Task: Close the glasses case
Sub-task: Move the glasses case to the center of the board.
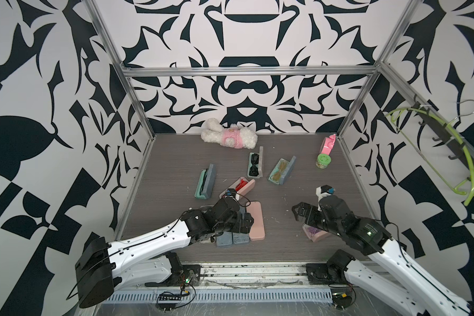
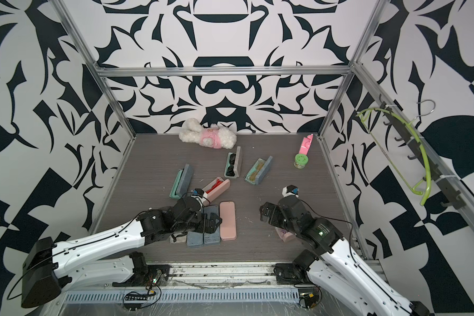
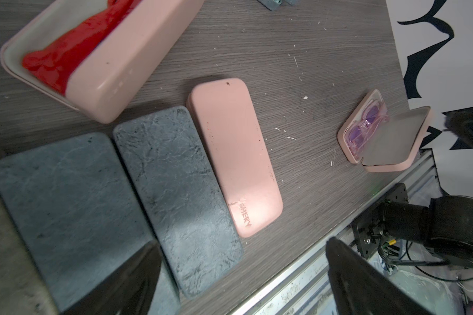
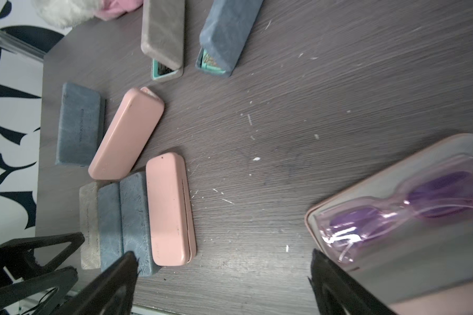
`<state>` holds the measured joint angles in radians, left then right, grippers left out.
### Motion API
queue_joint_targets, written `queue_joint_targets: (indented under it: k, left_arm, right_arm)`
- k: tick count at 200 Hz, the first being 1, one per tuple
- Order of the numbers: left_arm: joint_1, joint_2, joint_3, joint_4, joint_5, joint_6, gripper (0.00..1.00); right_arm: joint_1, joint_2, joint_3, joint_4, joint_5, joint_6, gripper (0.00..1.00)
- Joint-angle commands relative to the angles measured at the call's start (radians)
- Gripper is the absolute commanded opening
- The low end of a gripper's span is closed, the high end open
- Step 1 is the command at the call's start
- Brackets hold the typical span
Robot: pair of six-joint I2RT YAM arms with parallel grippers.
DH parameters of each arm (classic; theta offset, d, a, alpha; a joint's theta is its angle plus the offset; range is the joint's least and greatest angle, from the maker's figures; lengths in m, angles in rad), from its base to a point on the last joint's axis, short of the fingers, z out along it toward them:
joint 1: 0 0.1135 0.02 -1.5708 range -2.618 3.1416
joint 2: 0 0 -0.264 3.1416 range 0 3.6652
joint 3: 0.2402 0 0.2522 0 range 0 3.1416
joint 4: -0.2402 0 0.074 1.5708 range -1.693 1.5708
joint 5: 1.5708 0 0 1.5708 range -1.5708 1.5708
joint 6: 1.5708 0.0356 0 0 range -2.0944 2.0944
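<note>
Pink glasses case (image 1: 256, 220) lies flat on the tabletop (image 1: 175, 156) with its lid down, near the front edge. One long side runs just beside a row of blue-grey cases (image 3: 172, 191).

Left pincer (image 1: 245, 220) is over that row, jaws wide and empty. Contact with the cases below is hard to judge from above, possibly none.

Right pincer (image 4: 221, 252) is over bare tabletop, jaws spread wide, gripping nothing.

Open pink case (image 3: 393, 141) sits just beside it, mostly under the right arm in both top views. Its lid is raised and purple glasses (image 4: 421, 196) lie inside.
</note>
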<state>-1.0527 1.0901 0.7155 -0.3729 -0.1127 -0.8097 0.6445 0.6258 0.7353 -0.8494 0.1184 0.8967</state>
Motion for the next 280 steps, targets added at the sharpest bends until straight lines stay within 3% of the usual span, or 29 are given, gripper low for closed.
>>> queue_joint_targets:
  k: [1, 38, 76, 239, 280]
  left_arm:
    - [0.002, 0.008, -0.015, 0.02, -0.009, 0.021, 0.99]
    - [0.002, 0.005, -0.027, 0.032, -0.001, 0.024, 1.0]
    - [0.003, 0.003, -0.042, 0.041, 0.005, 0.027, 0.99]
    - [0.002, 0.002, -0.07, 0.071, 0.037, 0.014, 0.99]
    - [0.002, 0.01, -0.072, 0.074, 0.042, 0.012, 0.99]
  right_arm:
    - [-0.009, -0.03, 0.077, -0.186, 0.123, 0.038, 1.0]
    - [-0.013, -0.065, 0.144, -0.358, 0.23, 0.103, 1.0]
    - [-0.014, -0.105, 0.128, -0.428, 0.25, 0.163, 1.0]
    - [-0.022, -0.117, -0.102, -0.375, 0.128, 0.234, 1.0]
    - [-0.131, -0.012, -0.152, -0.208, 0.043, 0.166, 1.0]
